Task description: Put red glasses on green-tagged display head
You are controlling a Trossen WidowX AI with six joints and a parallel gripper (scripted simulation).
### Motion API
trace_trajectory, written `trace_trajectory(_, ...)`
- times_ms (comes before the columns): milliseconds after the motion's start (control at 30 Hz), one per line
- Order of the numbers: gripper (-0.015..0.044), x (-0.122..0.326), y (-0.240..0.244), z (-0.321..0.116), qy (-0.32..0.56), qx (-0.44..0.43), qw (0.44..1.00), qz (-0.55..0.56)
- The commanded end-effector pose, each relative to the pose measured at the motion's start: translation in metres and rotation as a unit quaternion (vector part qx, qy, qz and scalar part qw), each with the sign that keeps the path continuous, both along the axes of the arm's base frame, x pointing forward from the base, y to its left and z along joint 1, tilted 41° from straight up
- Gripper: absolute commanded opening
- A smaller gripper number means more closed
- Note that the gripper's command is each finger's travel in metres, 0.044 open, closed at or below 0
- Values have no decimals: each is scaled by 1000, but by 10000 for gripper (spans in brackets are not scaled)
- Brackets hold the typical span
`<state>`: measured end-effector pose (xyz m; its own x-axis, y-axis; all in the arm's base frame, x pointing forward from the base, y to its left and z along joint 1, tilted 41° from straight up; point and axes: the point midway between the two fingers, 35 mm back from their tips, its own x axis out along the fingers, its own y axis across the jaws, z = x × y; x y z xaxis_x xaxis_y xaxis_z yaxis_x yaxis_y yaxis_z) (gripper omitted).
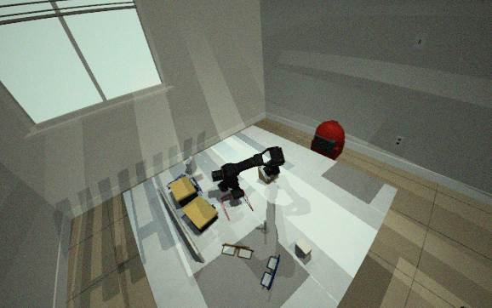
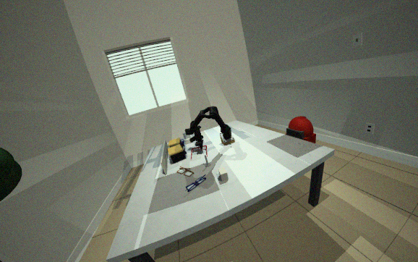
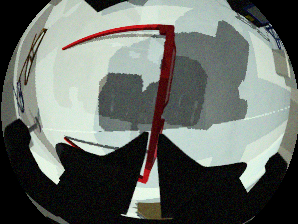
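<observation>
No text, label, brand, number or sign can be read in any of the three views.

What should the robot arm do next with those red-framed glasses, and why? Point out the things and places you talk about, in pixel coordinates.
Probably ease the black gripper (image 1: 237, 196) (image 2: 199, 146) (image 3: 153, 136) fully snug on the red-framed glasses (image 1: 248, 201) (image 2: 205, 148) (image 3: 169, 60) before lifting: the wrist view shows the frame passing between close-set fingertips, but a pale sliver beside it leaves firm contact uncertain.
</observation>
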<state>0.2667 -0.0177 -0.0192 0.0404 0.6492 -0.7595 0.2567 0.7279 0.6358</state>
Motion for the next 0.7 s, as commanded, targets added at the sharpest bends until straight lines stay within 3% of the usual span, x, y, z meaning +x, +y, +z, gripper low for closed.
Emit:
trace_trajectory(0,20,0,0,0,0,0,1000,0)
trace_trajectory(300,0,1,-4,4,0,0,1000,0)
trace_trajectory(667,0,1,-45,50,2,-1,1000,-2)
